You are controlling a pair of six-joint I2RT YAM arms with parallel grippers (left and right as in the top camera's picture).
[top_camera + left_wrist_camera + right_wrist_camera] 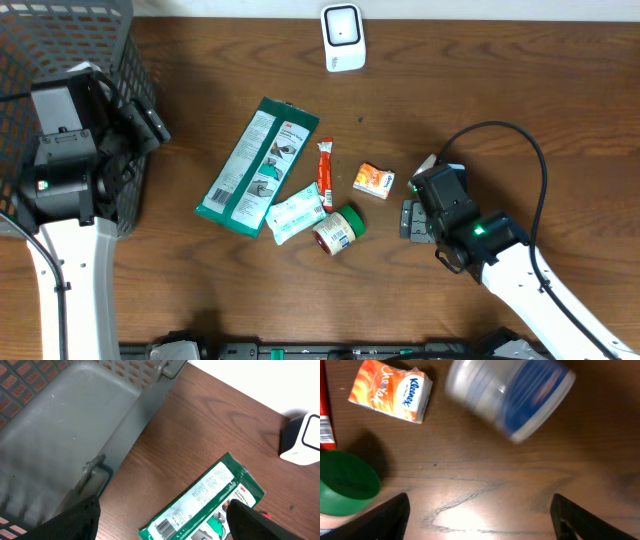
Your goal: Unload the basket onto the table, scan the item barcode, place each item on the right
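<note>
Two claws, both released. My right claw (479, 502) hangs low over the table (485, 460), right of its middle, with fingers (385, 517) spread wide and only bare wood between them. Just beyond the fingertips is a white-and-blue tub (510, 397). It is too blurred to read, and I cannot tell whether it rests on the wood. Beside it lies an orange tissue pack (390, 391). Close to one finger is the green lid (345, 482) of a small jar, and a red stick pack (324, 410) shows at the side of the wrist view. My left claw (164, 505), fingers equally wide and gripping nothing, hovers near the table's left edge beside a grey basket (75, 425) at the far left corner. Under it lies one end of a long green packet (205, 500), barcode face up. A pale wipes pouch (295, 212) lies between that packet and the jar. The white scanner (343, 38) stands at the middle of the far edge, well apart from every item.
</note>
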